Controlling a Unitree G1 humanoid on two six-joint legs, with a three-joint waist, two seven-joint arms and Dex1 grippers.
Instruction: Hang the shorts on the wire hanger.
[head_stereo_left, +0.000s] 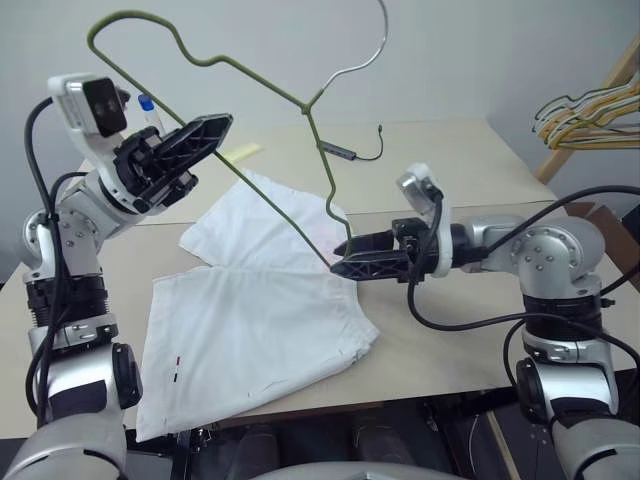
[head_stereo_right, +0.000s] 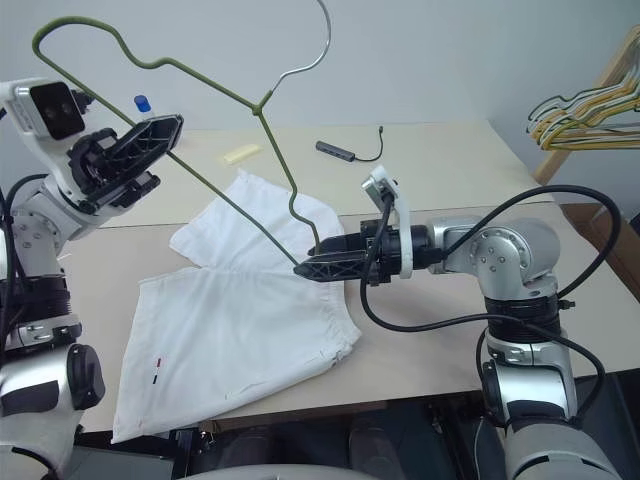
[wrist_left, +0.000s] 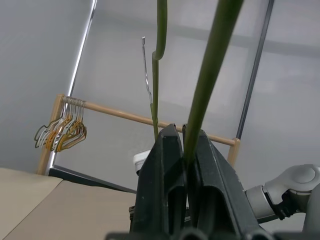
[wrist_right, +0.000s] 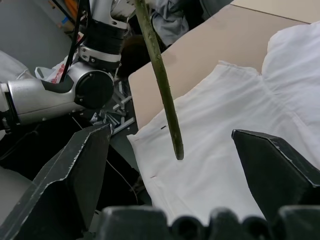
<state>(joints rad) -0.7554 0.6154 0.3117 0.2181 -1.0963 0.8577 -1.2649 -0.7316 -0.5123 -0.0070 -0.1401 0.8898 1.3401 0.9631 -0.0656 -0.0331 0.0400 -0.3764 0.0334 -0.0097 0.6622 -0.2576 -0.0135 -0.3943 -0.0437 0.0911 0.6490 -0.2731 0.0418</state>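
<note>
The fingers (wrist_left: 175, 165) of the left gripper (head_stereo_left: 195, 140) are clamped on the lower bar of the wire hanger (head_stereo_left: 225, 62), holding it lifted and tilted above the tabletop (head_stereo_left: 450, 160), silvery hook uppermost. The hanger looks closed: its bar ends in a corner that hangs low, over the right edge of the shorts (head_stereo_left: 250, 330). The shorts lie flat and spread on the tabletop between the two arms, one leg near the front edge, the other reaching back under the hanger.

To the right, the right gripper (wrist_right: 175, 165) has its fingers (wrist_right: 75, 170) spread wide and holds nothing; the hanger's closed corner sits in the gap between them, touching neither, just above the cloth.

The step in hand looks to be catching that corner, or the fabric below it, so a leg can be threaded onto the bar. It would go best if the right fingers close squarely on the thin wire, with the left grip steady so the corner does not swing.

The near leg hem lies close to the front edge, so dragging forward risks a slide-off. Open tabletop lies to the right and behind; a black cable (head_stereo_left: 358, 154) lies at the back and a bunch of hangers (head_stereo_left: 590, 115) hangs far right, well apart.
</note>
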